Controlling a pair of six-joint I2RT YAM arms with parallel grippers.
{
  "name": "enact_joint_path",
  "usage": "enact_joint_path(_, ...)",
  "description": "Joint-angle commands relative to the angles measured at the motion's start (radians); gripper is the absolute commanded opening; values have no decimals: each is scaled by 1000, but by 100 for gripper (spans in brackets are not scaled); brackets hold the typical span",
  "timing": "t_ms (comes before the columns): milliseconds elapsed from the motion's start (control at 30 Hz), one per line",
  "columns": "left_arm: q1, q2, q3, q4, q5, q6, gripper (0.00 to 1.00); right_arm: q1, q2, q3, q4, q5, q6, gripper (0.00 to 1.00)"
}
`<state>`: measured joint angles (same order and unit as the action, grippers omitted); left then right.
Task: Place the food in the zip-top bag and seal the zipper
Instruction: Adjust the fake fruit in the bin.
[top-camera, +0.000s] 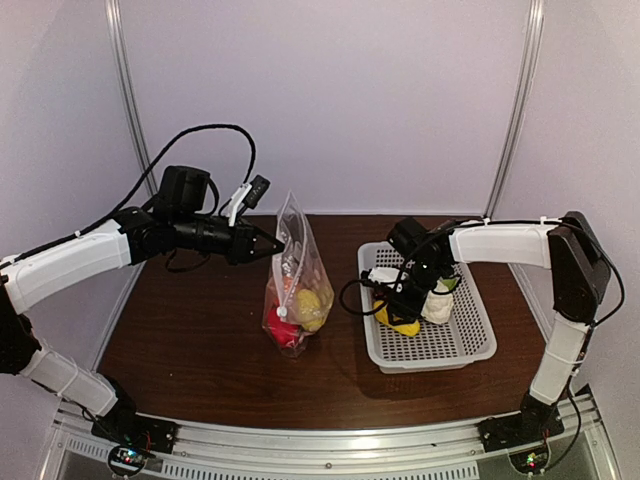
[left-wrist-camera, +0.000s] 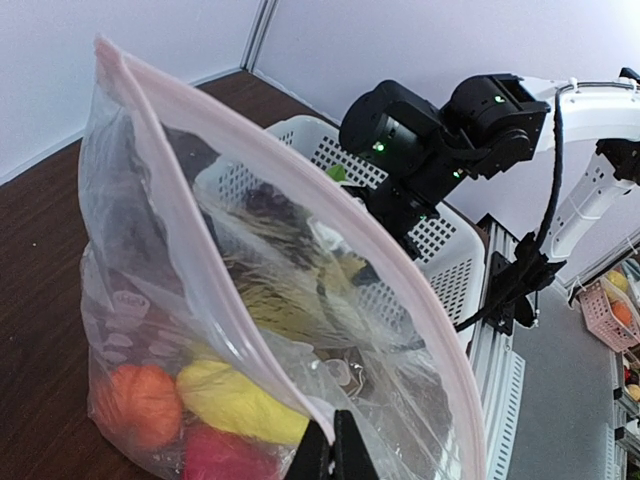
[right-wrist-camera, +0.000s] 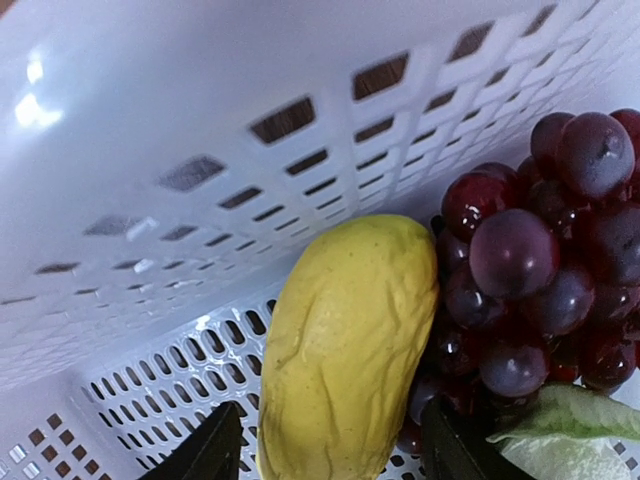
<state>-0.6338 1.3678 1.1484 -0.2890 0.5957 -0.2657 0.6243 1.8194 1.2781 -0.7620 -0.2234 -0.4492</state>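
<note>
Zip-top bag (top-camera: 294, 280), clear crinkly plastic with pale dots, stands upright at the centre of the overhead view on the dark brown wooden table (top-camera: 200, 350). It is close beside the white perforated plastic basket (top-camera: 470, 345) at the right. The left gripper (top-camera: 280, 243) reaches in from the upper left, jaws clenched on the bag's top edge.

On the left wrist camera the mouth gapes wide! The whitish press-seal zipper (left-wrist-camera: 270, 162) runs diagonally across the frame, unsealed. Low in the bag at the lower left lie an orange round toy fruit (left-wrist-camera: 140, 400), a yellow toy piece (left-wrist-camera: 235, 400) and a red toy piece (left-wrist-camera: 215, 455).

Over in the basket, the right gripper (top-camera: 400, 300) is down among the food. Its wrist view shows the jaws released, one finger on either side of a yellow banana-like plastic piece (right-wrist-camera: 345, 340). Dark purple toy grapes (right-wrist-camera: 530, 260) press against it at the right, and a green leaf (right-wrist-camera: 570, 420) shows at the lower right.
</note>
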Motion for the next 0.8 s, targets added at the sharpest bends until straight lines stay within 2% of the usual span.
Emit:
enact_joint_path(0,8,-10,-1,14,3,20,0,6,-10,-21,-1,-13,17,60)
enact_joint_path(67,8,-8,-1,13,2,20,0,4,-26,-35,0,-9,14,59)
enact_joint_path(167,8,-6,-1,13,2,18,0,4,-32,-53,8,-7,11,67)
enact_joint_path(233,8,-3,0,13,3,19,0,5,-12,-56,11,-9,21,69)
enact_joint_path(433,8,-4,-3,13,-2,19,0,4,1,-49,15,-14,32,63)
enact_joint_path(767,8,8,-1,13,3,19,0,-16,-169,-42,-40,31,24,53)
